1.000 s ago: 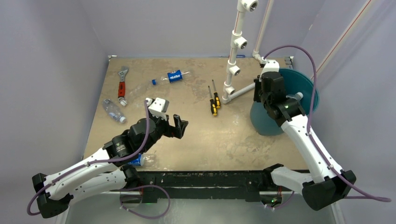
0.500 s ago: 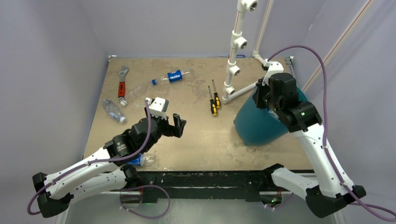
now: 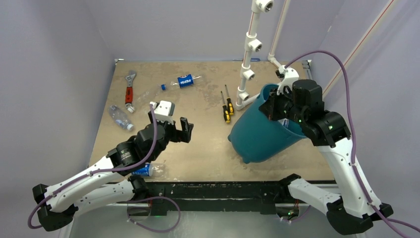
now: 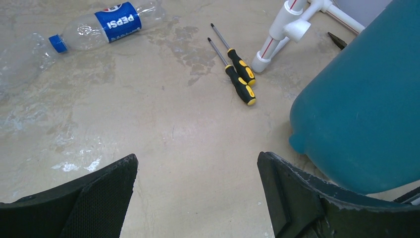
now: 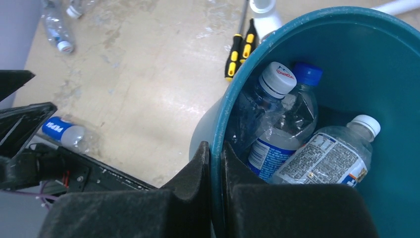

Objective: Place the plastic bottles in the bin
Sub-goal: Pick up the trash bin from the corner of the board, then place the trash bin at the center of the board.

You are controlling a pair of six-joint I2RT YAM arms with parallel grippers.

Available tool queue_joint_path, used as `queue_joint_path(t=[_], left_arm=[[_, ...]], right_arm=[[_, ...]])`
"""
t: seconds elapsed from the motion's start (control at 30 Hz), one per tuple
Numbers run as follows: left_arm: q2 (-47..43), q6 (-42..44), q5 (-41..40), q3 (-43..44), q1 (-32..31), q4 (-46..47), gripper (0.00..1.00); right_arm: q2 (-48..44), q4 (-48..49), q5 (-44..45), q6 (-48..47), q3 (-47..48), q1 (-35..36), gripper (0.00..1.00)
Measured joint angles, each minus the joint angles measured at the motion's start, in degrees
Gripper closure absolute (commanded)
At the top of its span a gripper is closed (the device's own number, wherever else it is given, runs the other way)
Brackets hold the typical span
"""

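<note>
Now the right gripper (image 5: 216, 158), clamped on the rim of the bin (image 3: 257, 139), has dragged it, tilted, from the far right toward the middle of the table (image 3: 208, 144), three bottles (image 5: 277, 124) inside. The left gripper (image 4: 197, 158) hovers to its left, jaws apart and empty; the loose bottles (image 4: 116, 22) are now a shorter carry.

the right arm (image 3: 346, 168) rises just right of the bin (image 3: 255, 139), elbow high, wrist bent over the bin's far rim. the right gripper (image 5: 215, 151) is pinched closed on that rim, one finger inside the bin, one outside. the left arm (image 3: 99, 171) stretches low, well left of the bin. the left gripper (image 4: 195, 163) hovers empty, jaws spread wide, angled partly toward the bin.
</note>
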Motion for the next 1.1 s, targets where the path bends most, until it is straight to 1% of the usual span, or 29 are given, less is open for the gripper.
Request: queue_joint_path(t=[0.37, 0.63, 0.8, 0.9, 1.03, 1.1], left_arm=[[-0.8, 1.0, -5.0, 4.0, 0.0, -2.6, 0.09], [-2.0, 1.3, -7.1, 5.3, 0.0, -4.1, 0.09], [-1.9, 1.3, -8.0, 6.1, 0.0, -4.5, 0.09], [-1.6, 1.4, -8.8, 6.8, 0.0, -5.1, 0.09], [-1.9, 1.4, -10.6, 7.6, 0.0, -6.7, 0.09], [-2.5, 1.4, -11.3, 7.7, 0.0, -7.4, 0.09]], right_arm=[[-1.0, 1.7, -11.3, 0.7, 2.6, 1.1, 1.00], [-0.9, 2.7, -17.8, 0.9, 5.6, 2.9, 1.00], [0.1, 5.5, -21.0, 1.5, 6.6, 4.4, 1.00], [1.7, 8.4, -21.0, 2.1, 6.6, 8.4, 1.00], [5.9, 11.0, -14.8, 2.2, 8.2, 21.6, 1.00], [8.5, 12.1, -12.0, 2.1, 9.4, 26.9, 1.00]])
